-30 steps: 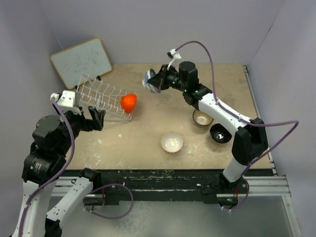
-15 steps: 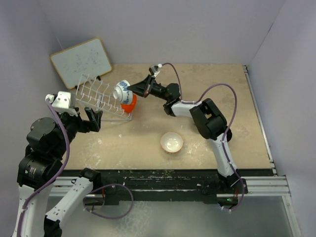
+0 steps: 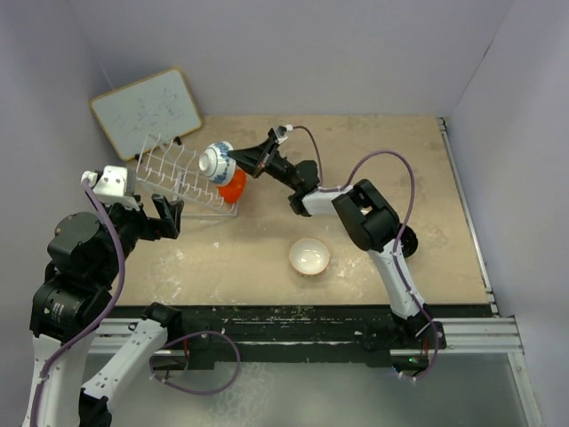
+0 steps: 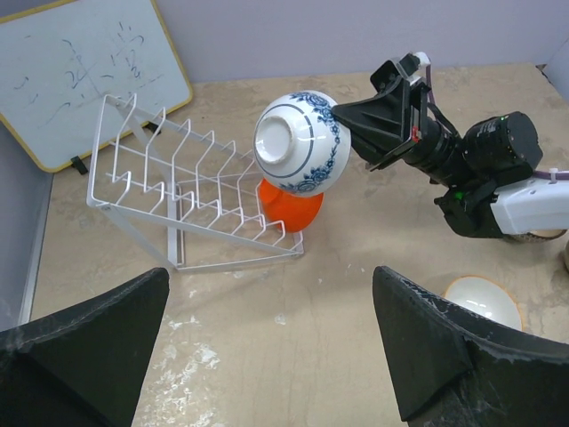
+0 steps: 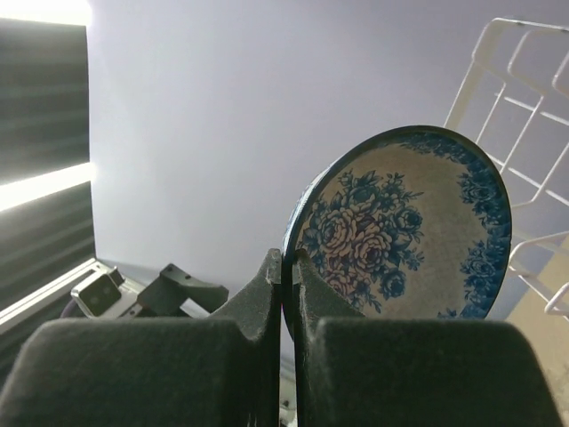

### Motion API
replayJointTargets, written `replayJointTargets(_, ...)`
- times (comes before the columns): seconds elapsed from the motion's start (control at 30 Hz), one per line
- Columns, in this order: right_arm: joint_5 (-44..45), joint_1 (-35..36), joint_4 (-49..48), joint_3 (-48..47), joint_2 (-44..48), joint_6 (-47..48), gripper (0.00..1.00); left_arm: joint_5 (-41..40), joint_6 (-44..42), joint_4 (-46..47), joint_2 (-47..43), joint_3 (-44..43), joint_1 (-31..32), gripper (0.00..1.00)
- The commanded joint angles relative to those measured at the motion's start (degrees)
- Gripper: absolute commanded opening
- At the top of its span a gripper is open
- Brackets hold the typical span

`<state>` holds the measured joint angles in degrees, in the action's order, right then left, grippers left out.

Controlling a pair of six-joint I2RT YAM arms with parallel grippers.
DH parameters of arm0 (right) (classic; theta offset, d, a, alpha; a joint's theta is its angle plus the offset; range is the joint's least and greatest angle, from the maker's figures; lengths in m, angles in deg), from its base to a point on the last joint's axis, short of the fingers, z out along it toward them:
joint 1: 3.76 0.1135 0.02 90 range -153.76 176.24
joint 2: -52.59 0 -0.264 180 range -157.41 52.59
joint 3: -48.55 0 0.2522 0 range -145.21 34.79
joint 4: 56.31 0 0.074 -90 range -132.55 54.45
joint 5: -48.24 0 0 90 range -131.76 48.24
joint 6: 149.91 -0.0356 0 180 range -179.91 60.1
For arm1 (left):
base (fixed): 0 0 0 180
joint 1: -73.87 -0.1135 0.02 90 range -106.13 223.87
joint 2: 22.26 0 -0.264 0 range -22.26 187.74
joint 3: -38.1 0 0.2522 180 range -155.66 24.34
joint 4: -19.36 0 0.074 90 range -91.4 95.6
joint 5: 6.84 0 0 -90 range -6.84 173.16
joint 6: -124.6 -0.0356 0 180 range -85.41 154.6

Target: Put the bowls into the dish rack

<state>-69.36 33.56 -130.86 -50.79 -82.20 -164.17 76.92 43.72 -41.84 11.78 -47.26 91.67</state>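
I have my left end effector released beside the dish rack, the blue-and-white bowl on edge just above the orange bowl at the rack's end, rim clenched in my right end effector, so I'd keep it tilted and ease it between free prongs.

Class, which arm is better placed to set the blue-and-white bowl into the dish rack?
Right arm: its jaws grip the blue-and-white bowl above the end of the dish rack. The left arm has open, empty jaws.
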Motion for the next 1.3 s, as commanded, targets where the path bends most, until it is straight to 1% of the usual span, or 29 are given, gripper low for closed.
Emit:
replayJointTargets(0.0,7.82,1.92,-22.94,0.0,-0.49,-2.9,0.0,-0.75,-1.41,1.79,-0.04,-0.74,0.3,0.99)
replayJointTargets(0.2,12.28,2.44,-22.96,1.91,-0.61,-2.53,0.0,-1.31,-1.87,1.39,-0.27,-0.66,0.22,0.99)
replayJointTargets(0.5,14.78,2.43,-22.96,2.35,-3.59,-4.57,0.0,-1.68,-2.08,1.3,-0.58,-0.19,0.24,0.99)
replayJointTargets(1.0,14.55,1.83,-22.44,3.4,-5.91,-6.15,0.0,-1.84,-1.84,1.82,-0.64,1.25,0.25,0.99)
replayJointTargets(1.27,13.36,1.71,-21.22,-0.22,-11.14,-8.29,0.0,-1.59,-1.75,1.94,-0.66,1.59,0.27,0.99)
